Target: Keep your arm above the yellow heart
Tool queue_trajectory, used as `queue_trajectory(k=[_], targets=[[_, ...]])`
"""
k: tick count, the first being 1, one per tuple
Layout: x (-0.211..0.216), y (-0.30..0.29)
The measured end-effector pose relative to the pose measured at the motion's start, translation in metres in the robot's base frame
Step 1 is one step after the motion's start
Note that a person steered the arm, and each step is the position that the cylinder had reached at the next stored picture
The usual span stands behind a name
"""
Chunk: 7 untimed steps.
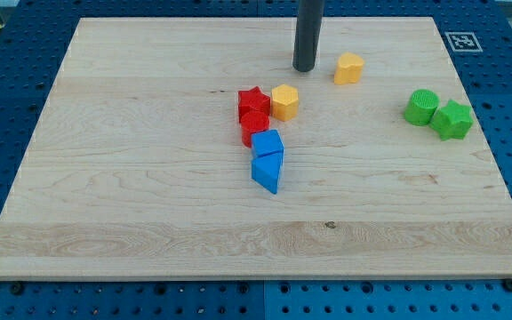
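The yellow heart (349, 68) lies near the view's top, right of centre, on the wooden board (149, 196). My tip (305, 68) stands just to its left, a short gap apart, not touching it. A yellow hexagon (284, 102) lies below and left of my tip, next to a red star (253, 101). A red cylinder (254, 126) sits just below the star.
A blue block (268, 142) and a blue triangle (268, 171) lie in a column below the red cylinder. A green cylinder (421, 107) and a green star (452, 120) touch at the view's right. A marker tag (460, 41) sits at the board's top right corner.
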<state>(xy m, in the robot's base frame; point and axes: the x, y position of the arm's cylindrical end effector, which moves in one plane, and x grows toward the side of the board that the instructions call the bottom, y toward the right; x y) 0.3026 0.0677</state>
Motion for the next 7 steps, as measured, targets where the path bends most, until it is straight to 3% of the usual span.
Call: queue_trajectory(k=[7], targets=[[-0.019, 0.034]])
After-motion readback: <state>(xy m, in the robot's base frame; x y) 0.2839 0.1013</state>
